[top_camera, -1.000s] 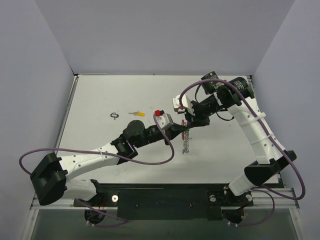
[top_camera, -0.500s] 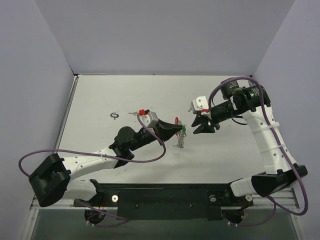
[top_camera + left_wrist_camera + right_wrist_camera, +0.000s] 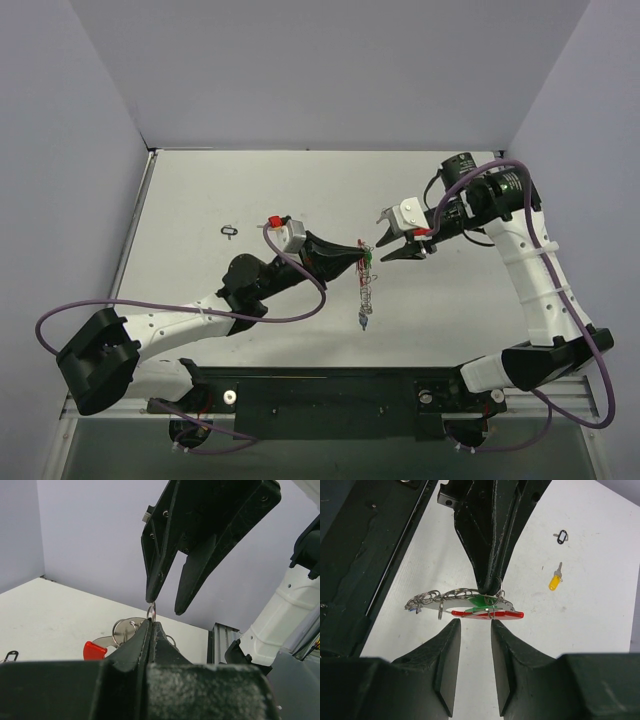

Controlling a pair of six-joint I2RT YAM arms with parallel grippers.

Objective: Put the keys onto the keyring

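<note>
My left gripper (image 3: 361,257) is shut on a silver ring (image 3: 151,612) of the keyring (image 3: 366,290) and holds it above the table. The keyring's coil hangs down from it, with a small blue key (image 3: 362,322) at the low end. In the right wrist view the keyring (image 3: 432,598) shows its red plastic piece (image 3: 492,614) and a green key (image 3: 481,601) on it. My right gripper (image 3: 472,623) is open and empty, its tips right beside the red piece. A yellow key (image 3: 554,579) lies loose on the table.
A small key with a black-rimmed tag (image 3: 229,231) lies on the table at the left, beyond the yellow key. The black front rail (image 3: 365,555) runs along the table's near edge.
My left gripper has turned and risen a little with the keyring, whose coil now hangs straight down. My right gripper has turned and come in close to the keyring, still open.
</note>
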